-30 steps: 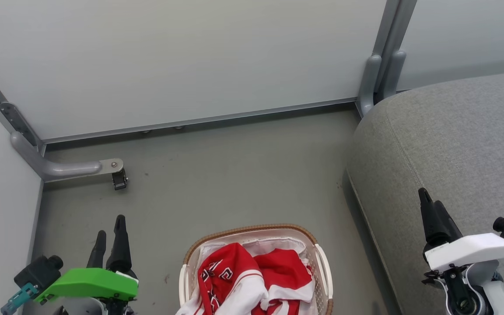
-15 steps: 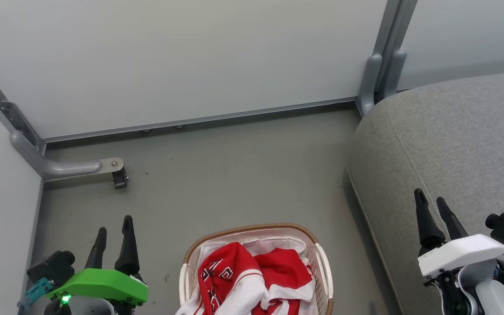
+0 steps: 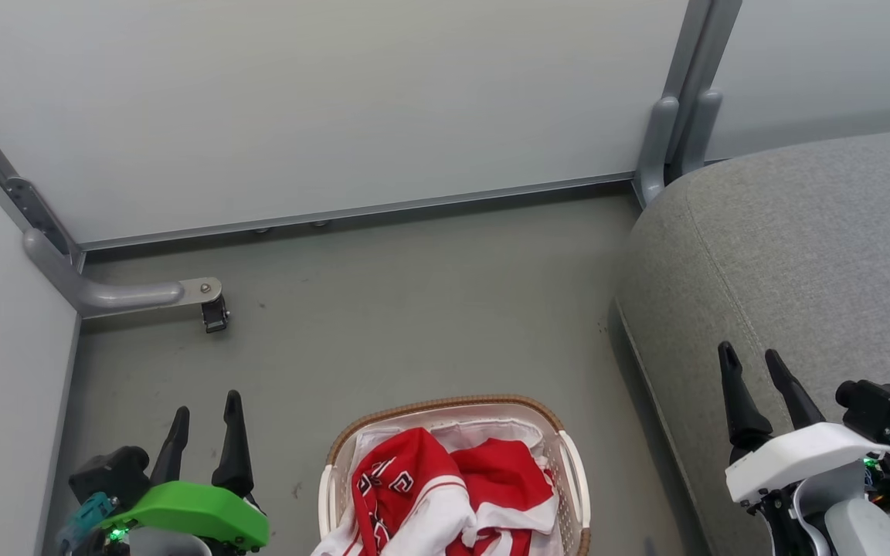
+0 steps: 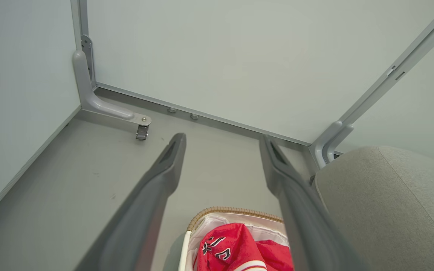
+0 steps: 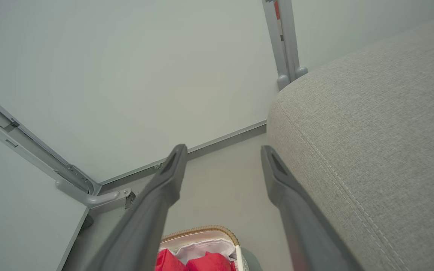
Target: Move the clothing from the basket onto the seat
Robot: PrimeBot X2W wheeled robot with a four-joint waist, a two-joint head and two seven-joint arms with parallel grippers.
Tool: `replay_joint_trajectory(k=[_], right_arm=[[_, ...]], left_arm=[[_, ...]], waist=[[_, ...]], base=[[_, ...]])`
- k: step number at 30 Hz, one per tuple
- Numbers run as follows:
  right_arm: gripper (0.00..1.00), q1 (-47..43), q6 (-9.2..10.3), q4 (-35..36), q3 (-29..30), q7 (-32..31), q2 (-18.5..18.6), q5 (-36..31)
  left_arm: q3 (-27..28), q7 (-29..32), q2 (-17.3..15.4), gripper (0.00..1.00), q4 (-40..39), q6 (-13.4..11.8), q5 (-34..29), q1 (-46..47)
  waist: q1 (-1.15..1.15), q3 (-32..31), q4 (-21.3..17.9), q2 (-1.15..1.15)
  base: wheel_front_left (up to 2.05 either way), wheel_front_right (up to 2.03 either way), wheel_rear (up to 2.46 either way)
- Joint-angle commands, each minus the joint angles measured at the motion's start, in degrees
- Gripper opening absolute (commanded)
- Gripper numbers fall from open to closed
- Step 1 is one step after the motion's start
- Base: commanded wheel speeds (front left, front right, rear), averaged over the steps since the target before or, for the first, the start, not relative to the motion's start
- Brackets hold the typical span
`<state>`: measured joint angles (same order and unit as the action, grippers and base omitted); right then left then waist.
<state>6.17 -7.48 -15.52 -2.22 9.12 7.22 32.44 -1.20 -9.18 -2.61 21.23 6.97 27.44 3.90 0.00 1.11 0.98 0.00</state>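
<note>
In the head view, the oval white perforated plastic basket (image 3: 445,405) with a brown woven rim stands on the grey-green floor (image 3: 414,309) at the near middle of the scene. The soft red and white sports clothing (image 3: 453,494) lies heaped inside it on a white liner (image 3: 491,432), and a white fold drapes over the near left rim. The large grey woven-fabric seat cushion (image 3: 800,255) takes up the right side, beside the basket but apart from it.

This view also takes in both arms. The left gripper (image 3: 207,405), under a green wrist cover (image 3: 198,513), hangs over the floor at the near left of the basket. The right gripper (image 3: 748,352), under a white wrist cover (image 3: 800,455), shows against the left part of the seat. Each has its two dark fingers spread apart with nothing between them.

The left wrist view looks between its fingers (image 4: 164,173) at the basket's far rim and brings out the black-edged lettering on the red cloth. It also shows two small round feet (image 4: 181,113) under the far wall's rail. The right wrist view gives the seat's stitched seam (image 5: 337,177) along its rounded edge, with a corner of the basket at the bottom.

Pale wall panels (image 3: 337,108) close the far side. A curved grey metal foot with a caster (image 3: 213,315) sits at the far left, and a grey upright post (image 3: 673,116) stands by the seat's far corner.
</note>
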Motion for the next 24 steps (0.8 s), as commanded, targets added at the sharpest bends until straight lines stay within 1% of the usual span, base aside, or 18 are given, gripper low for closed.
replay_joint_trajectory(k=[1, 9, 24], right_arm=[[1.0, -0.19, -0.01, 0.16, -0.1, 0.61, 0.36, -1.53], [1.0, -0.36, -0.01, 0.07, -0.72, 1.66, 0.25, -5.98], [1.0, -0.99, -0.02, 0.18, -1.11, 3.52, -0.12, -12.97]], left_arm=[[0.0, -0.5, -0.33, 1.0, -0.06, -0.41, -1.72, -0.58], [-0.31, -1.64, -0.32, 1.0, 0.38, -0.54, -5.97, -0.98], [-1.38, -3.4, -0.37, 1.0, 0.0, -1.06, -10.22, -1.42]], waist=[[0.0, 0.0, 0.03, 0.0], [0.0, 0.12, 0.2, 0.0], [0.0, 0.44, 0.47, 0.0]], base=[[0.0, 0.0, 0.0], [0.0, 0.0, 0.0], [0.0, 0.0, 0.0]])
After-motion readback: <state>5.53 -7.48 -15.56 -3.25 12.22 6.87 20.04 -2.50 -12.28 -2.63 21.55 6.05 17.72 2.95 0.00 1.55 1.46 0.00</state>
